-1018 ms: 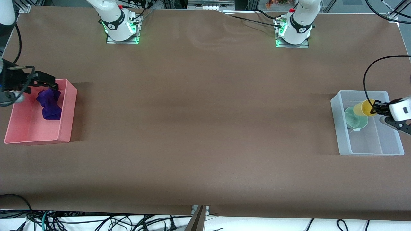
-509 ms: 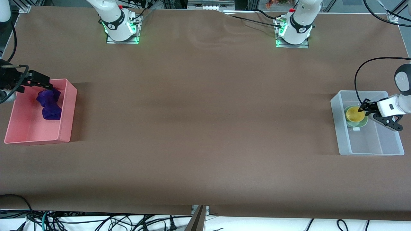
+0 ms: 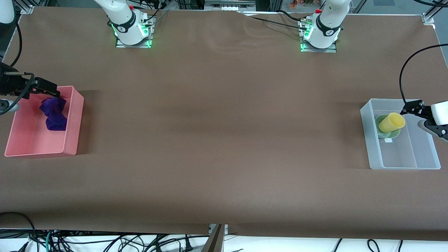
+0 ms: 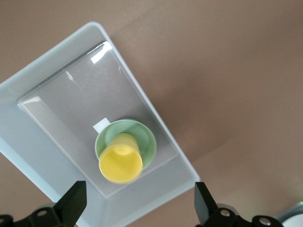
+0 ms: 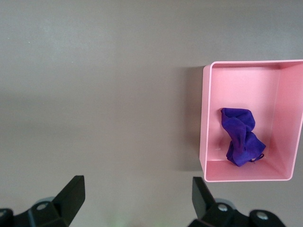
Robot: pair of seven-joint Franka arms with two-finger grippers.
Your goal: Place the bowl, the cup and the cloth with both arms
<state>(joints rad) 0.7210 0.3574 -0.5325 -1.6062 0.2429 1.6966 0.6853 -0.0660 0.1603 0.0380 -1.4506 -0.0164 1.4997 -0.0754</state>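
We see a brown worktop (image 3: 224, 140) with a pink bin (image 3: 75, 119) at the right arm's end and a clear bin (image 3: 402, 164) at the left arm's end. In the pink bin lies the purple cloth (image 3: 54, 113), crumpled, in the part of the bin farther from the front camera. In the clear bin sits the mint-green bowl (image 3: 379, 120), also in the part farther from the front camera, and the yellow cup (image 3: 391, 122) rests tilted in the bowl, its mouth turned toward the left end effector (image 3: 418, 115). That end effector hangs over the clear bin just beside the cup, fingers spread wide and holding nothing. The right end effector (image 3: 38, 89) hangs over the pink bin's edge near the cloth, its fingers likewise spread wide and empty.
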